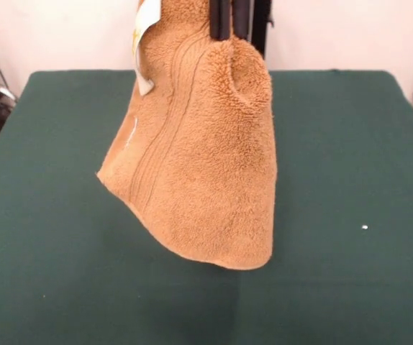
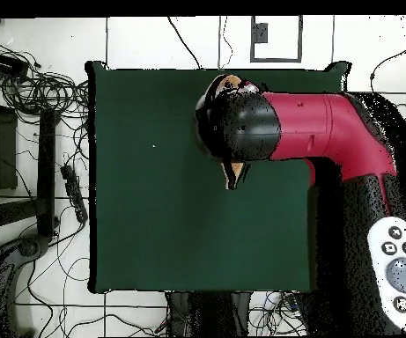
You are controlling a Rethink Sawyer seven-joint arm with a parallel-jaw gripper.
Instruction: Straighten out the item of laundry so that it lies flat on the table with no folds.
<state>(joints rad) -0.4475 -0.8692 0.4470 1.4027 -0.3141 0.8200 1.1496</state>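
Note:
The orange-tan terry towel (image 1: 199, 165) hangs in a draped cone from my gripper (image 1: 229, 32) at the top of the front view, over the middle of the green table (image 1: 350, 144). Black fingers (image 1: 221, 18) pinch its top, which bunches into a fold beside them. The woven band runs down its left side, and the white label tag (image 1: 145, 21) sticks out at the upper left. Its curved lower edge hangs low over the cloth; contact cannot be told. In the overhead view the arm's black head (image 2: 241, 128) covers the towel, with only orange slivers (image 2: 233, 176) showing over the table (image 2: 153, 220).
A small white speck (image 1: 365, 228) lies on the cloth at the right. The red arm (image 2: 329, 128) reaches in from the right of the overhead view. Cables and gear (image 2: 39, 132) lie on the floor left of the table.

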